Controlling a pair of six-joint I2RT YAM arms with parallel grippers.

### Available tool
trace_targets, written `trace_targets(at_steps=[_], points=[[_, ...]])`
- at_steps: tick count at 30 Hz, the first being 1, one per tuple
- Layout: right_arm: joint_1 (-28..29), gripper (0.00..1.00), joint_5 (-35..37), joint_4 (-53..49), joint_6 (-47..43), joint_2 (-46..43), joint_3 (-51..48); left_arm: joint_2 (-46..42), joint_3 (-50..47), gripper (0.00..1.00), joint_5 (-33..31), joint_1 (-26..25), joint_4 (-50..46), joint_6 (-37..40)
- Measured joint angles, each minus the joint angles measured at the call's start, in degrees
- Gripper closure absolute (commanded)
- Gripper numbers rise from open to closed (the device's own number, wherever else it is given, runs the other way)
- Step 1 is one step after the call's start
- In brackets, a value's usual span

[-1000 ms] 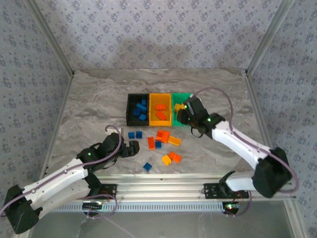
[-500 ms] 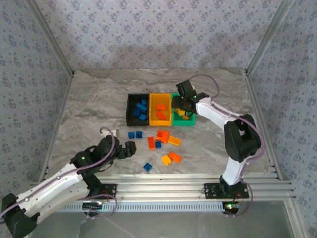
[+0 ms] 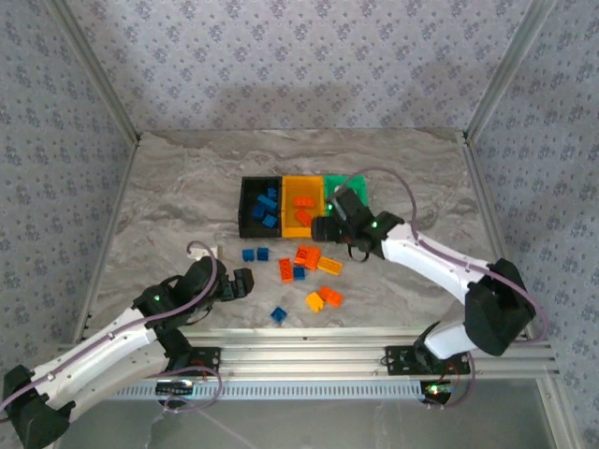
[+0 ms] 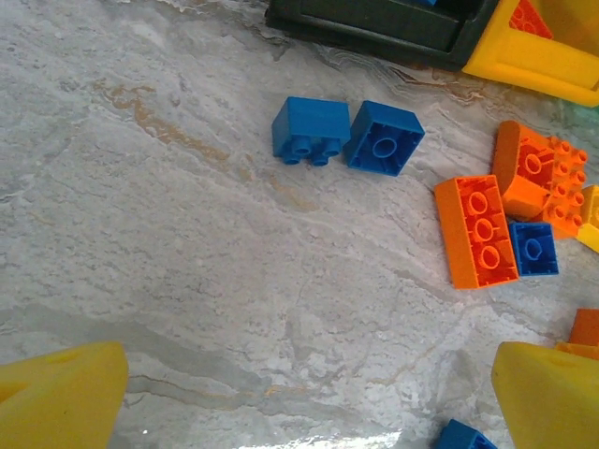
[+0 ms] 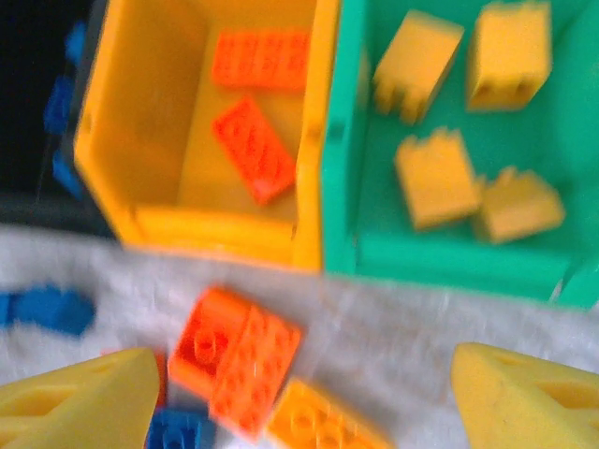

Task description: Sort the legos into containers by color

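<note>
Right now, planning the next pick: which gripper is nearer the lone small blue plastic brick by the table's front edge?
Left. The left gripper hovers just left of and beyond the blue brick; the right gripper is farther, at the front wall of the orange plastic bin.

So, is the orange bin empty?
No, two orange bricks lie inside the orange bin.

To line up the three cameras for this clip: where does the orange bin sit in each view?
Top external: the orange bin sits mid-table, in the middle of the bin row.
Left wrist: orange bin, one corner at the top right edge.
Right wrist: orange bin, upper left, beside the green one.
Shared landmark: the orange brick cluster on the table just in front of it.
</note>
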Motion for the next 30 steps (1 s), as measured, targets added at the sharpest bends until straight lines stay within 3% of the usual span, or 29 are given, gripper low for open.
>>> trace_targets(at_steps=[9,17,30], points=[[9.66,0.27,-0.83,-5.35,1.86,-6.4,-13.27,-0.24,-0.02,0.0,-0.59,0.42,-0.46,0.2],[16.28,0.23,-0.74,-7.87,3.04,-6.16,-16.9,-0.24,-0.02,0.0,-0.59,0.63,-0.48,0.17],[18.01,0.27,1.6,-6.12,1.75,1.66,-14.49,-0.24,-0.02,0.0,-0.59,0.76,-0.5,0.17]])
